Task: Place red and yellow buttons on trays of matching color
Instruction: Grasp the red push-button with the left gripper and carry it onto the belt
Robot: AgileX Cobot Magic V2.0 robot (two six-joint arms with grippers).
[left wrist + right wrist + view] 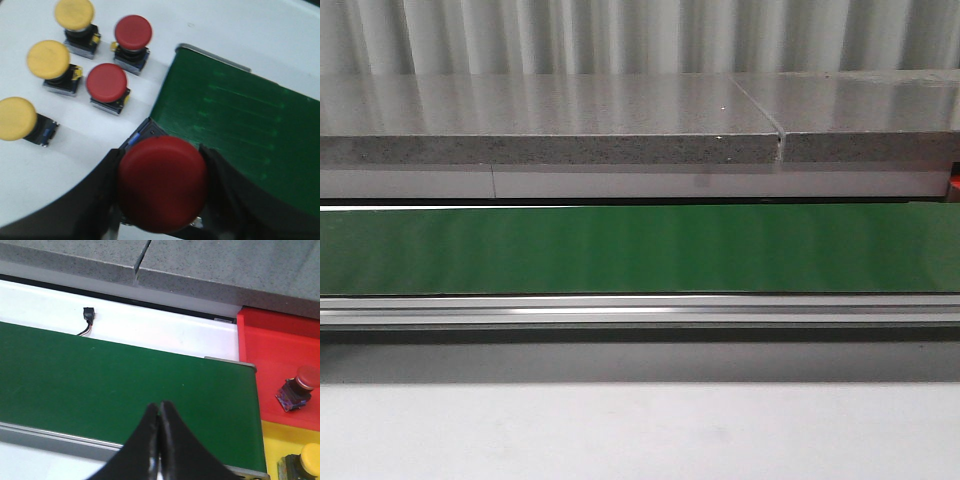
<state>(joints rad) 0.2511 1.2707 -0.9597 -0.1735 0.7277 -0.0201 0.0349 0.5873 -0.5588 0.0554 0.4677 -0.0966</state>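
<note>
In the left wrist view my left gripper [162,182] is shut on a red button [162,181], held at the end of the green belt [240,125]. On the white table beyond it stand two red buttons [133,33] [106,82] and three yellow buttons [74,13] [48,59] [16,118]. In the right wrist view my right gripper [159,407] is shut and empty over the green belt [100,375]. A red tray [270,365] holds one red button [300,385], and a yellow tray [280,445] holds one yellow button [306,460]. The front view shows neither gripper.
The green belt [640,248] runs across the front view with a metal rail [640,310] in front and a grey stone ledge [570,125] behind. A small black connector with a wire [88,316] lies on the white strip behind the belt.
</note>
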